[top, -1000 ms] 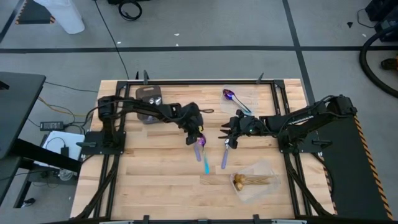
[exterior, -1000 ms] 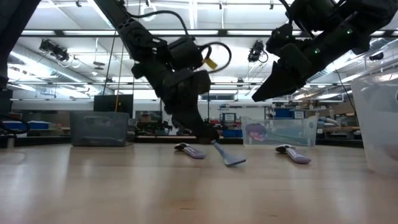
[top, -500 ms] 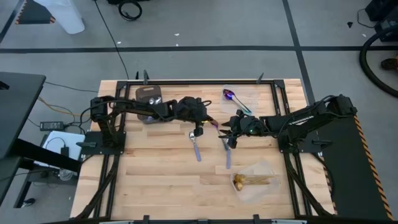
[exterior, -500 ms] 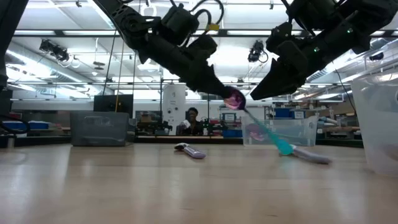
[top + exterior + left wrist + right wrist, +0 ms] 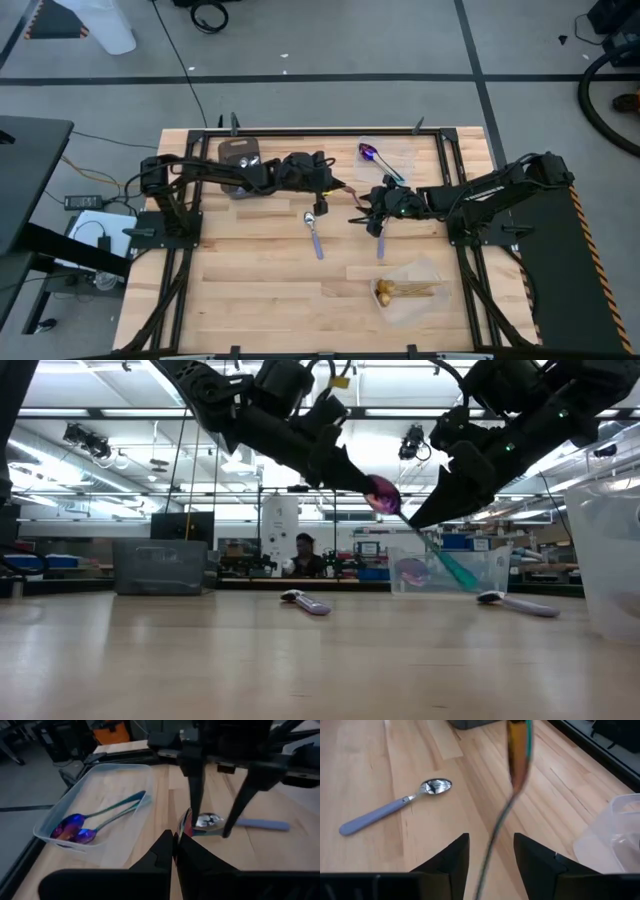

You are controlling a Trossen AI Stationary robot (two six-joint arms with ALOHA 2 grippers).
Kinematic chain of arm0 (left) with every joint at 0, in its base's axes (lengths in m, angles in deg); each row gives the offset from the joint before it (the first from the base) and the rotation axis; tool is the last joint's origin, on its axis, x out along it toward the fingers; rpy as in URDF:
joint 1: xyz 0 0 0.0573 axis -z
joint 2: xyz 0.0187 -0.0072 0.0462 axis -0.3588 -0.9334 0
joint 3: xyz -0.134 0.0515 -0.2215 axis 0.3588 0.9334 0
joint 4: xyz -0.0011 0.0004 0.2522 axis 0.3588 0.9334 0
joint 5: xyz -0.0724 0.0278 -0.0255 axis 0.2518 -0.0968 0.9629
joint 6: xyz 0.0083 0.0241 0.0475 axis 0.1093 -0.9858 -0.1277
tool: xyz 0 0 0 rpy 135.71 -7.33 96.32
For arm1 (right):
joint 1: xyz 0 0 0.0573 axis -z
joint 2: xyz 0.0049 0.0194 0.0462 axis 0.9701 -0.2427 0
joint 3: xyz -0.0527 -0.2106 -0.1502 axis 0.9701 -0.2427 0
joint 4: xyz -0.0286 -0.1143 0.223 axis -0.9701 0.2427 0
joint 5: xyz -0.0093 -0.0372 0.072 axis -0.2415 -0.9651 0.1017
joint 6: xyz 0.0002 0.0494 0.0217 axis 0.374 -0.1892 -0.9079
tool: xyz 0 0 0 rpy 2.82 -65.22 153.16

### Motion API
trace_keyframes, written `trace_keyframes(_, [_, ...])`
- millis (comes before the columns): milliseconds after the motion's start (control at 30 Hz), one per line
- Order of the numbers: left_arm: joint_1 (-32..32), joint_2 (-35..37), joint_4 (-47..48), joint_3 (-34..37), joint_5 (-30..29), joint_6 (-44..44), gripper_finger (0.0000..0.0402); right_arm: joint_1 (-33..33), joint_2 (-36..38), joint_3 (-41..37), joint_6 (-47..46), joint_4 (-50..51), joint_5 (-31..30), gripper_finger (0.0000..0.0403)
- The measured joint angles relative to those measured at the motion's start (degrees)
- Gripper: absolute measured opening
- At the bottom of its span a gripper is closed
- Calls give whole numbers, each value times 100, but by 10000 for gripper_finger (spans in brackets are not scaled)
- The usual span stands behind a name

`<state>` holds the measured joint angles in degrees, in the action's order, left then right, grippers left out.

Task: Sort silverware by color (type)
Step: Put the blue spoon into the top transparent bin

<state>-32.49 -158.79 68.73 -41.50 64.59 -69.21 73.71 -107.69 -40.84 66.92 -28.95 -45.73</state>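
My left gripper (image 5: 358,478) (image 5: 175,836) is shut on an iridescent purple spoon (image 5: 425,540) with a teal handle, raised over the table's middle. My right gripper (image 5: 490,842) (image 5: 425,515) is open. Its fingers stand on either side of that spoon's handle (image 5: 496,827), with a gap showing on both sides. Two silver spoons with lavender handles lie flat on the table (image 5: 314,232) (image 5: 380,240). Two more iridescent spoons (image 5: 95,817) lie in a clear container (image 5: 385,158) near the far edge. Gold spoons (image 5: 405,292) lie in another clear container near the front. My left gripper pinches the iridescent spoon at its bowl end (image 5: 380,495) between its two fingers, coming from the table's left and slanting down. The spoon is lifted clear. Its handle slopes down toward the right, and the teal tip (image 5: 462,573) hangs above the table.
A dark grey tray (image 5: 238,160) sits at the far left, behind my left arm. A tall clear container wall (image 5: 610,550) stands at the right in the low view. Bare wood lies along the near left part of the table (image 5: 250,290).
My left gripper has risen from the table with the iridescent spoon and moved toward the far edge and the right gripper. The spoon is now lifted clear, and its handle has swung between the right gripper's fingers. The silver spoon under the right gripper has slid toward the right edge.
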Motion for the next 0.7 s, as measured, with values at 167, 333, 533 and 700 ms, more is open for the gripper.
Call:
trace_keyframes(167, [2,89,107,7,37,28,18,-4,0,0,2,11,-134,155])
trace_keyframes(333, [2,212,-26,0,47,122,18,-5,0,0,0,47,-214,128])
trace_keyframes(533, [0,292,-143,-4,49,141,19,-7,-2,2,-15,57,-234,65])
trace_keyframes(700, [2,290,-108,-3,40,111,19,-4,-2,2,-64,100,-256,11])
